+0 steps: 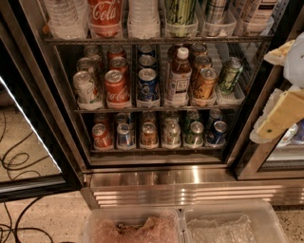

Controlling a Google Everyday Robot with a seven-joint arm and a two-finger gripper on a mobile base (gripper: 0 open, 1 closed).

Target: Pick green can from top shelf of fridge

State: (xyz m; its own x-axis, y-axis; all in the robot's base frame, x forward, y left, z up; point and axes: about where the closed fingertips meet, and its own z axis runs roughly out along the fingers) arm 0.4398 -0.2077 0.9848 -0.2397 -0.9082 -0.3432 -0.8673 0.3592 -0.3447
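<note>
The fridge (156,182) stands open in front of me, with a ribbed steel base. The top shelf (156,41) is a dark wire rack with clear trays of big bottles and tall cans. The green can (180,10), pale green with dark streaks, stands in a tray right of the shelf's middle; its top is cut off by the frame. My gripper (281,116), cream and white, hangs at the right edge in front of the fridge's right frame. It is lower than the top shelf, to the right of the green can, and not touching it.
A Coca-Cola bottle (104,14) and clear water bottles (142,16) stand left of the green can. A smaller olive-green can (230,73) sits on the middle rack among soda cans. The open glass door (33,142) is on the left. Two clear bins (133,227) stand on the floor, with cables (14,159) at the left.
</note>
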